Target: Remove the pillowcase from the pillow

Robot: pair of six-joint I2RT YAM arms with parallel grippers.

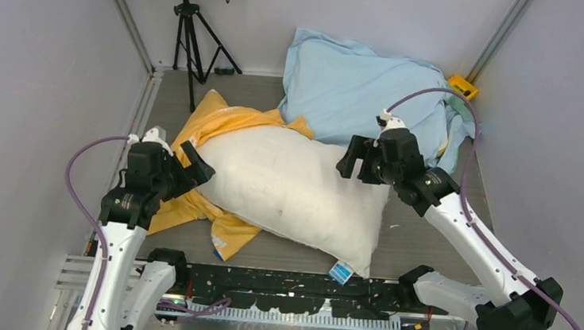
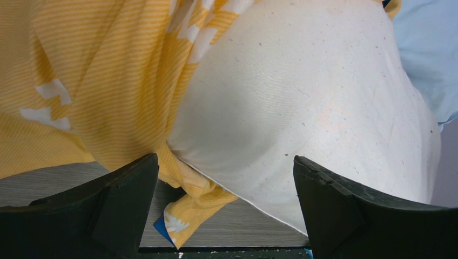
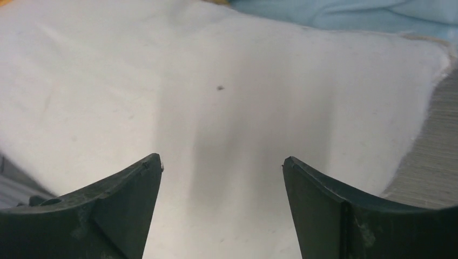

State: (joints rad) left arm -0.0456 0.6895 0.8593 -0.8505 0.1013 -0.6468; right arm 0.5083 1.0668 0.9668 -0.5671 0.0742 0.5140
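Along the bottom of the top view, a black rail [image 1: 287,280] carrying the arm bases runs across the near edge of the table [image 1: 426,241]. Just above it, at lower centre, a small blue tag [image 1: 340,272] marks the nearest corner of the pillow [image 1: 295,185]. The pillow lies bare and plump across the middle of the frame, slanting from upper left to lower right.

The pillowcase [image 1: 229,120] is bunched against and under the pillow's left end. One flap pokes out below the pillow at lower left, showing a white mark and blue edging, and the rest spreads toward the upper left.

The left gripper [image 1: 195,166] sits at centre left, close to where yellow fabric meets white. In its wrist view the jaws stand wide apart with nothing between them. The right gripper [image 1: 353,161] hovers over the pillow's upper right edge, jaws likewise spread and empty, and white fabric fills its wrist view.

Farther back, at upper centre, lies a heaped pale blue cloth [image 1: 344,82]. A yellow object [image 1: 462,86] sits at its right, and a black tripod [image 1: 192,24] stands at upper left.
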